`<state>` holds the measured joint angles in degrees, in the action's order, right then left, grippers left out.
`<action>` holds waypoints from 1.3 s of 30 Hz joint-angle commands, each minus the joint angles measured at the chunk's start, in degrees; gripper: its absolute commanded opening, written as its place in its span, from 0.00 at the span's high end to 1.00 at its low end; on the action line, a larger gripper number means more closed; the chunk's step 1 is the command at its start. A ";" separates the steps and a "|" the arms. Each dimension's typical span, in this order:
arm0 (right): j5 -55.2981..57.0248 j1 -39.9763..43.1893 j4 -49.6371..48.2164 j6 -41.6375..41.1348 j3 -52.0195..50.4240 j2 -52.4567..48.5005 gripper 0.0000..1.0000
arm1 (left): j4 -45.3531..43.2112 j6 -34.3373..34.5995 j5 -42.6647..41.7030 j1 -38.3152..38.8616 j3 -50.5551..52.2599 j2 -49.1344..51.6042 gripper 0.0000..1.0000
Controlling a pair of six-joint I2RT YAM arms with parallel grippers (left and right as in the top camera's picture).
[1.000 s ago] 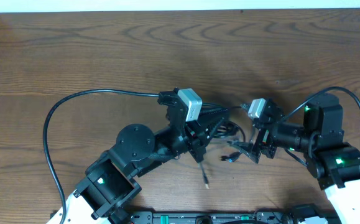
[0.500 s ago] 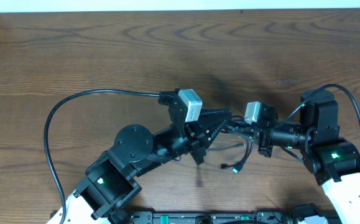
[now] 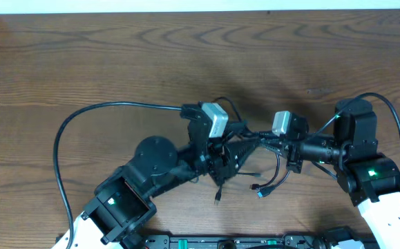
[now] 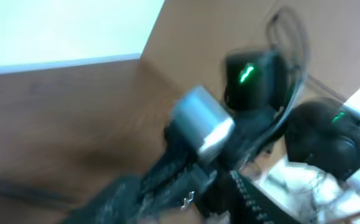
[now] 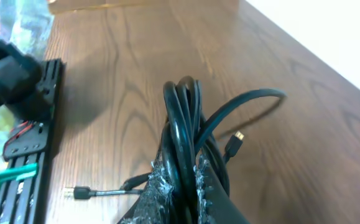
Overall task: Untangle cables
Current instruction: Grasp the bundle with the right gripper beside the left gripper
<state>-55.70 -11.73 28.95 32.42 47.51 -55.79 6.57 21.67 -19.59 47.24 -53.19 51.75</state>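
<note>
The thin black cables (image 3: 263,146) hang bunched between my two grippers over the wooden table. My right gripper (image 3: 280,148) is shut on a bundle of several strands (image 5: 183,134), which loop up out of its jaws. Loose ends trail below: a blue-tipped plug (image 3: 260,194), another plug (image 3: 217,200), a small gold-tipped plug (image 5: 232,145) and a plug lying flat (image 5: 75,193). My left gripper (image 3: 248,146) points right into the same bunch. The left wrist view is motion-blurred, so its jaws are unreadable there. It shows mostly the right arm's silver camera (image 4: 202,124).
A thick black arm cable (image 3: 58,138) arcs across the left of the table. A black rail (image 3: 220,243) runs along the front edge, also the rail (image 5: 24,155) in the right wrist view. The table's far edge meets a white wall (image 3: 186,5).
The right gripper shut on the cable bundle where the left gripper held it. The left gripper has dipped slightly, and the loose loops and plugs now hang lower.
</note>
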 commanded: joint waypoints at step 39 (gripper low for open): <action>-23.04 3.48 -15.39 -30.01 0.48 0.07 0.99 | 17.92 2.34 30.77 -0.24 -0.61 2.14 0.30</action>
<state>-73.65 -8.80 14.74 5.39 47.51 -55.88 25.41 21.67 9.13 47.24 -53.17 53.06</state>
